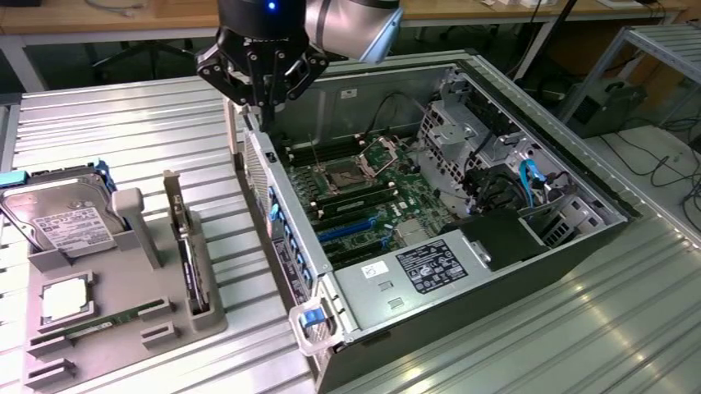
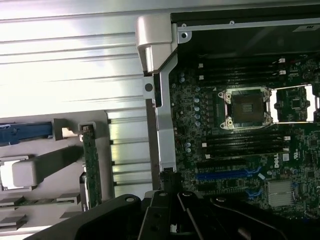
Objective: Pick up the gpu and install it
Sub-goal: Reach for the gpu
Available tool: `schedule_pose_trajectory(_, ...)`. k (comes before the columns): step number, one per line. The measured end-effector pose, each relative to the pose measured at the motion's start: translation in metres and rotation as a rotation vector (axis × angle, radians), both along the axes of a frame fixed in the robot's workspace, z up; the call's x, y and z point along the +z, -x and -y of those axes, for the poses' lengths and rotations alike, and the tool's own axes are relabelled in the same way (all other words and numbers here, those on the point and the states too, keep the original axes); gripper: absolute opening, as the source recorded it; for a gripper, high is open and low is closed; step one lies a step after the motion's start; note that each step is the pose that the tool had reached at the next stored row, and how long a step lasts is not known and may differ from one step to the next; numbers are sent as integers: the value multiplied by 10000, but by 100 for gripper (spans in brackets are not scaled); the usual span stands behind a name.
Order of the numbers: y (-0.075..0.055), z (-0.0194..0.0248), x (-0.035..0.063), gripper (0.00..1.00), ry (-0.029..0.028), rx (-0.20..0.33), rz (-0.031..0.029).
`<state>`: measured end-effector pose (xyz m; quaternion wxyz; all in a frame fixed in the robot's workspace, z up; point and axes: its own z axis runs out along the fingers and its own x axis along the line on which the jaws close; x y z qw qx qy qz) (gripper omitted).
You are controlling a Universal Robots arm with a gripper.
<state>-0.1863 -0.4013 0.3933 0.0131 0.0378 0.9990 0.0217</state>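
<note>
**Plainly, nothing lifted yet**

The end effector (image 1: 263, 103) hung over the computer case (image 1: 438, 328), pinched closed and empty. Beside the case, the gpu (image 1: 189, 246) stood on edge in a grey holder (image 1: 110, 308) on the desk (image 1: 131, 123), presumably so its top edge stayed graspable.

Open computer case (image 1: 350, 103) beside a grey tray (image 1: 121, 328) holding a hard drive (image 1: 61, 217).

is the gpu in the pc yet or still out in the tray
Still out: the gpu stands on edge in a slot of the grey tray, outside the case.
</note>
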Motion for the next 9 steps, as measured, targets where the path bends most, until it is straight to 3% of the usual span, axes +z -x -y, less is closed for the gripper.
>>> schedule_pose_trajectory(9,36,29,0,11,0,-1,0)
